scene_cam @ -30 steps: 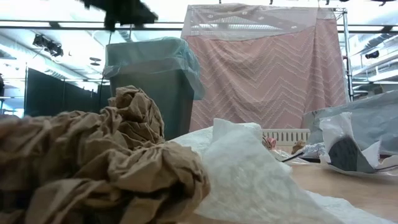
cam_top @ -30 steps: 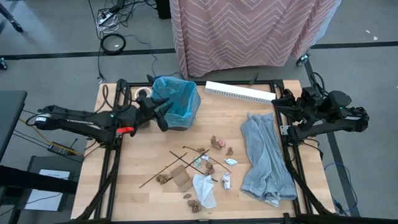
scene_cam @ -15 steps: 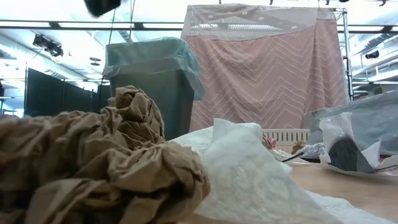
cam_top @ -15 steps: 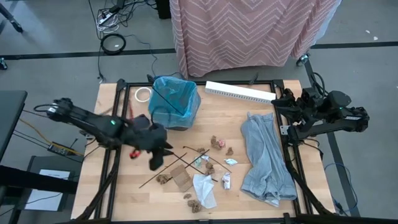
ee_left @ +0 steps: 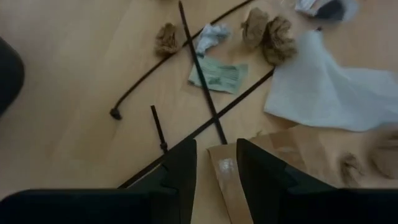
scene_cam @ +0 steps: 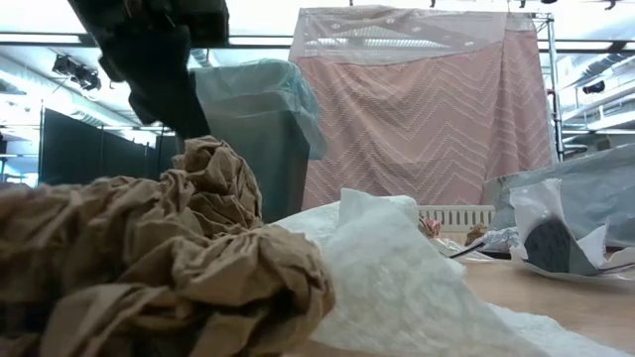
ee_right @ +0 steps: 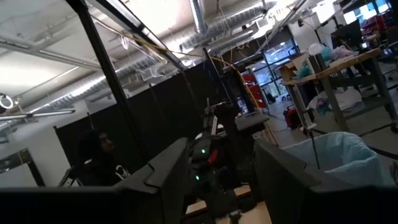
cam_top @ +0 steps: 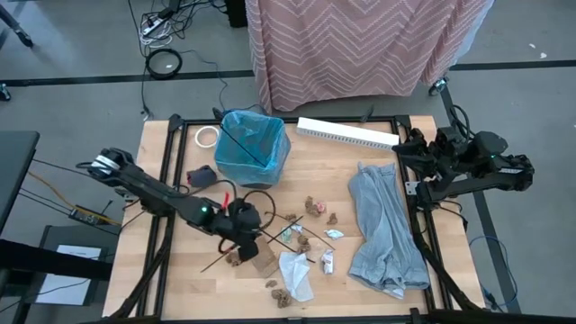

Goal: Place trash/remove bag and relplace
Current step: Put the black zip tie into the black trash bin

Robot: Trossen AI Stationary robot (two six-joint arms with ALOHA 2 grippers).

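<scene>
The trash lies on the table's near middle: brown crumpled lumps, white tissue, a flat cardboard piece and thin dark sticks. A bin lined with a blue bag stands at the far middle, a thin stick leaning in it. My left gripper hovers open over the scraps. In the left wrist view its fingers stand above the cardboard's edge, beside the crossed sticks. My right gripper waits open at the table's right edge.
A grey cloth lies along the right side. A white ribbed strip lies at the far edge. A white tape ring and a small dark lump lie left of the bin. A pink cloth hangs behind the table.
My left gripper has gone from the bin's rim toward the table's near edge and down, and now stands over the scraps by the cardboard piece. A thin dark stick now shows leaning in the bin.
</scene>
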